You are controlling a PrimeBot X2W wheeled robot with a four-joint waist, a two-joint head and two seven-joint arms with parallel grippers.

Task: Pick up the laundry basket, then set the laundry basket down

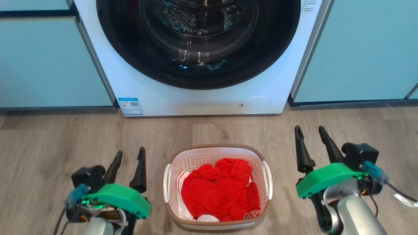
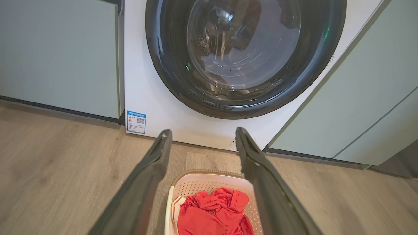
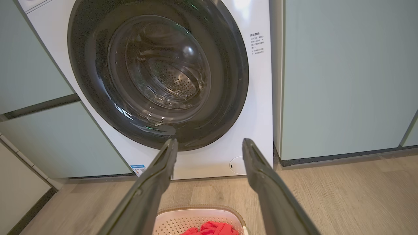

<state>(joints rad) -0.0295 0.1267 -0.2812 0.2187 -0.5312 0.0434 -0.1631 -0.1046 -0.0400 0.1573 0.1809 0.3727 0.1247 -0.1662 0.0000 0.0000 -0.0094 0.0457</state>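
1. Your left gripper (image 1: 130,150) is at the lower left of the head view. Its jaws are spread with nothing between them, and the fingers point toward the washer.
2. Your right gripper (image 1: 309,128) is at the lower right, also spread and empty. Its tips reach further up the head view than the left's.
3. The basket (image 1: 215,147) stands upright on the floor (image 1: 49,147) between the two grippers and touches neither.
4. In the head view the left gripper is just beside the basket's left handle (image 1: 167,182). The right gripper is a bit further off the right handle (image 1: 269,179).
5. Red clothes (image 1: 218,192) are heaped inside the basket, with some white fabric showing under them.
6. In the left wrist view, the basket (image 2: 209,173) shows low between the fingers and runs under the right one.
7. In the right wrist view, the basket's far rim (image 3: 196,209) sits at the bottom edge, between the fingers.
8. Bare wood floor lies beyond the basket, up to the washer (image 1: 196,101).
9. The washer has a white front and a dark round door. There's a blue label (image 1: 130,106) at its lower left and a round cap (image 1: 255,104) at its lower right.
10. Pale green cabinets (image 1: 49,62) flank the washer on both sides.
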